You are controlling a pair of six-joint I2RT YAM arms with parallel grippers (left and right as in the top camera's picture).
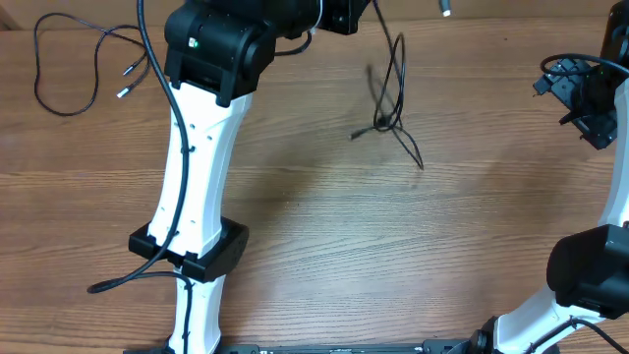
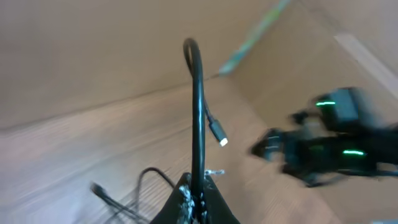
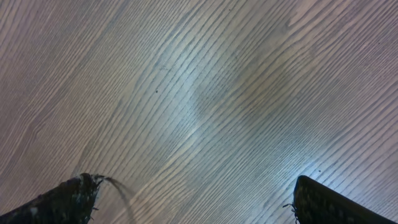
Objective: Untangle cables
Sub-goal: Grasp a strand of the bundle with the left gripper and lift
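Note:
A black cable [image 2: 198,112] stands up between my left gripper's [image 2: 198,194] closed fingers, and a silver plug tip [image 2: 221,137] dangles off it. In the overhead view the left gripper [image 1: 346,14] is at the table's far edge. From it hangs a knotted bunch of cables [image 1: 390,113], whose lower strands trail onto the wood. Another cable [image 1: 69,59] lies loose at the far left with two plug tips. My right gripper [image 1: 578,93] is at the far right, away from the bunch. Its fingers [image 3: 68,200] are spread wide over bare wood, with nothing between them.
The table is brown wood [image 1: 393,246]. The left arm's white link [image 1: 197,177] crosses the left half, with a thick black arm cable [image 1: 128,280] beside it. The right arm's base [image 1: 590,270] fills the near right corner. A silver tip [image 1: 445,8] shows at the far edge.

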